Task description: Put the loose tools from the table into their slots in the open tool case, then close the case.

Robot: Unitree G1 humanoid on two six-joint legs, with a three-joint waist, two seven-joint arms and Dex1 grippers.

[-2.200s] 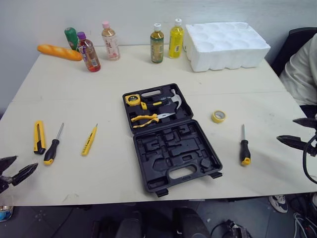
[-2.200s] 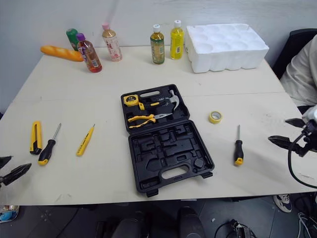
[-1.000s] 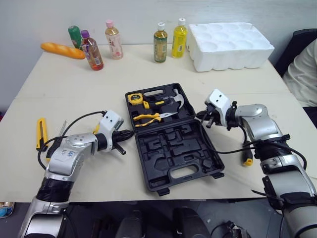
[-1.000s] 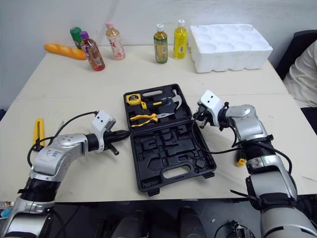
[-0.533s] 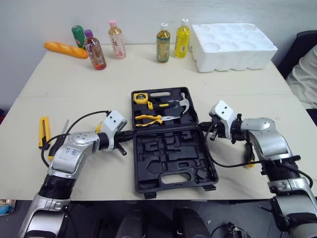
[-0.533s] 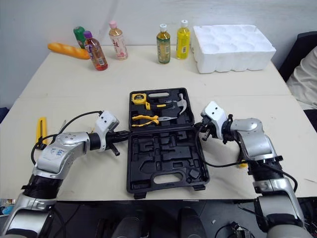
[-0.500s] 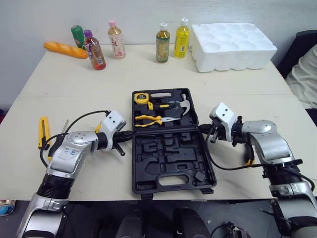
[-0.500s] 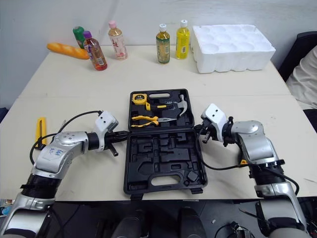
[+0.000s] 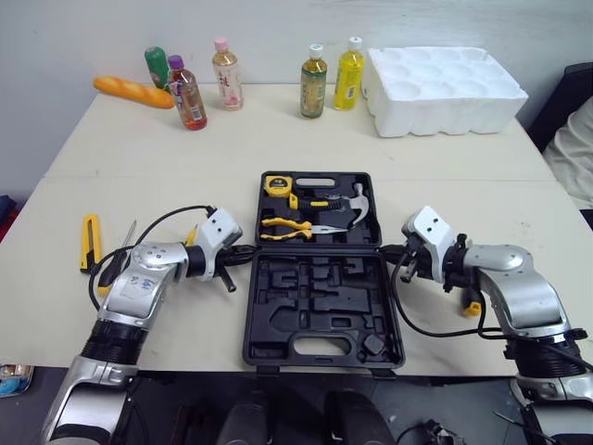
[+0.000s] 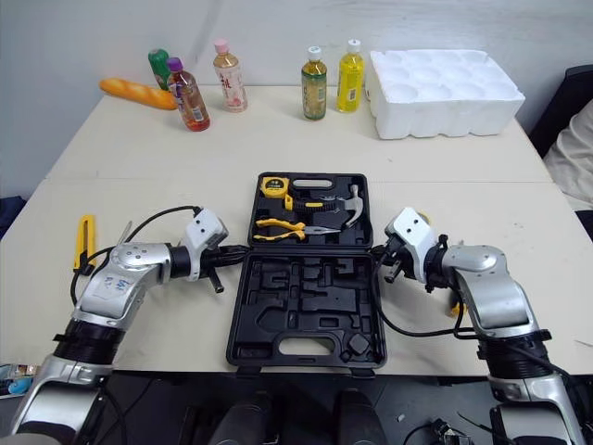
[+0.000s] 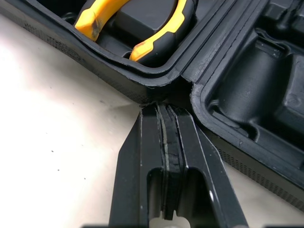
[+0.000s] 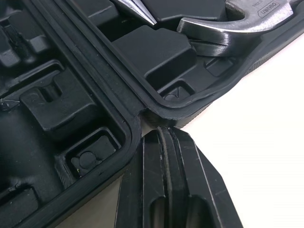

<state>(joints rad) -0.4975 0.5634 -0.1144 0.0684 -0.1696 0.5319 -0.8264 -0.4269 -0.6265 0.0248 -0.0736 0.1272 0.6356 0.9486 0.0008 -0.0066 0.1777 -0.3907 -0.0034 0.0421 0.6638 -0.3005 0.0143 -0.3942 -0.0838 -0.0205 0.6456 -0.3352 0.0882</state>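
The open tool case (image 9: 320, 306) lies flat at the middle of the tabletop (image 9: 278, 139), its handle edge toward the robot. The far half holds a tape measure (image 9: 277, 184), a hammer (image 9: 347, 199) and pliers (image 9: 292, 225). The moulded slots of the near half are empty.

The left end effector (image 9: 248, 249) and the right end effector (image 9: 387, 248) meet the case from opposite sides at its hinge line. Both are clenched on nothing, fingers pressed flat together. Shut fingers make a blunt, stiff tip, so the pose reads as bracing or nudging the case square rather than picking anything up. That is a judgement, not a thing seen.

The wrist views settle contact, which the head views leave uncertain. Each fingertip pair sits in the notch where the two halves join, touching or all but touching the rim.

The head views supply the surroundings. A yellow utility knife (image 9: 90, 243) lies well to the left, with a screwdriver (image 9: 128, 237) beside it, partly behind the left arm. The yellow handle end of another screwdriver (image 9: 473, 307) shows just behind the right forearm. None is in a slot, so the loading is judged not yet begun.
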